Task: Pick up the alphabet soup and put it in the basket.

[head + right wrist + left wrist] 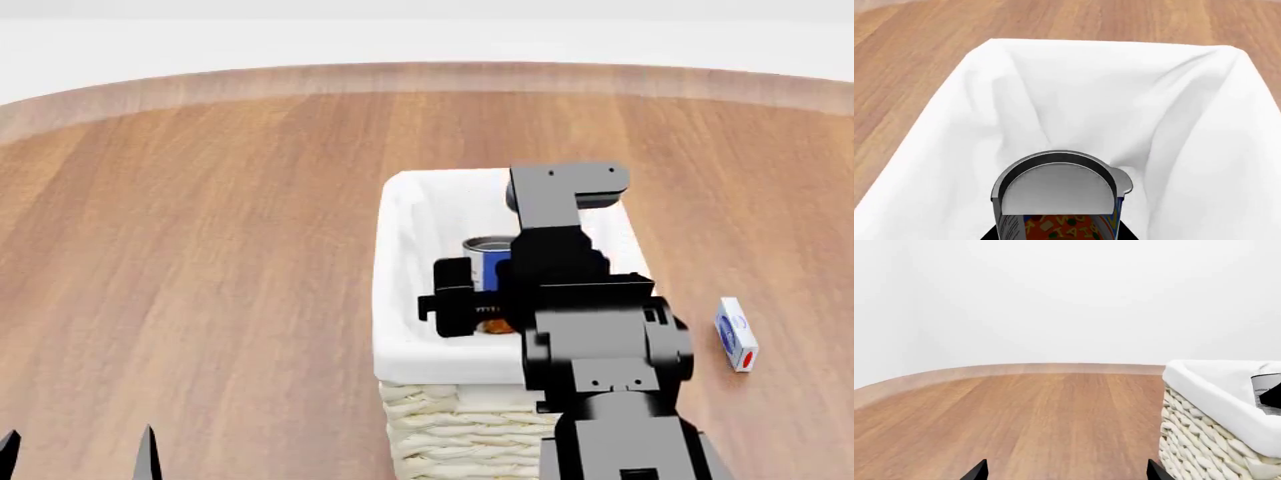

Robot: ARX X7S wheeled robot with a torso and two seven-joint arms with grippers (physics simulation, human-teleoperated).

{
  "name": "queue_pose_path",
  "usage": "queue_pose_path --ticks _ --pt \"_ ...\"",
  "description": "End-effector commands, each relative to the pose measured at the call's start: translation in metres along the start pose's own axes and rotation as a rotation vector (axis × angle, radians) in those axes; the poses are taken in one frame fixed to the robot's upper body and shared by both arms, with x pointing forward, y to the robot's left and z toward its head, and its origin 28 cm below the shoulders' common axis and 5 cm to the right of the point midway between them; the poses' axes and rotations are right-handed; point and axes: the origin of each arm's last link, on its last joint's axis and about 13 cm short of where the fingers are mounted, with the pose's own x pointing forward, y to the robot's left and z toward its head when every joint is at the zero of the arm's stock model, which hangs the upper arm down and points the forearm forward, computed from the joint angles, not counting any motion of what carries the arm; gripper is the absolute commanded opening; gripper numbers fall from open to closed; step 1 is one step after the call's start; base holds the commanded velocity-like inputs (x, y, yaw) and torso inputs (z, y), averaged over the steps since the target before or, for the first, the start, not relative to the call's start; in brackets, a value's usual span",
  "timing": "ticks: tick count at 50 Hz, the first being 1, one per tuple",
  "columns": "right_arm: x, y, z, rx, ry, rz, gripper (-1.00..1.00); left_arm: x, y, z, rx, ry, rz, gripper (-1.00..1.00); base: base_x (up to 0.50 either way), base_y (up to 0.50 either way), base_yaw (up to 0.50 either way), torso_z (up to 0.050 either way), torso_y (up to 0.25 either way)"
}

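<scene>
Floor (pixel 200 250) is brown wood planking, a pale baseboard curving along its far edge under a white wall (pixel 1067 295).

Basket (pixel 400 290) stands upright near the middle of the head view: cream woven wicker sides, white cloth liner folded over the rim. Largest thing in view. Left wrist view catches one corner of it (pixel 1201 440), weave below and liner above.

Right arm (pixel 607 350) reaches forward over the basket's near-right rim and hides much of the opening and that side of the liner from the head camera.

Right gripper (pixel 467 300) sits inside the basket mouth, clamped on the alphabet soup (pixel 489 262); dark fingers press either side of the can. Can is below rim level, liner walls around it on all sides in the right wrist view (pixel 1057 195). Pale top, blue label, orange band with letters visible. Cannot tell whether it touches the basket bottom.

Left gripper (pixel 1064 472) is low over bare floor, well apart from the basket on the robot's left side; only two dark fingertips show, spread wide with nothing between them. Same tips at the head view's bottom-left corner (pixel 80 455).

Small white box (pixel 735 334) with blue and red print lies on the floor to the right of the basket, near but not touching.
</scene>
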Motion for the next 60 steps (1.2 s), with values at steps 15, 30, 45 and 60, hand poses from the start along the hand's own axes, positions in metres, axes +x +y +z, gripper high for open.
queue_pose_path --ticks 15,30,45,60 --pt "0.000 0.000 0.002 -0.008 -0.011 0.006 1.00 0.001 0.000 0.000 -0.002 0.001 0.001 1.00 0.00 0.00 0.00 0.000 0.000" --pt "-0.003 -0.004 0.041 0.005 -0.437 -0.028 1.00 0.001 0.001 0.000 -0.002 0.001 0.001 1.00 0.00 0.00 0.00 0.000 0.000" --pt "-0.022 -0.002 0.075 -0.064 -0.767 -0.057 1.00 0.002 -0.001 -0.005 0.007 0.015 0.002 1.00 0.00 0.00 0.00 0.000 0.000" --pt "-0.101 0.008 0.024 -0.124 -0.969 -0.045 1.00 0.000 -0.001 -0.002 0.007 0.005 -0.001 1.00 0.00 0.00 0.00 0.000 0.000"
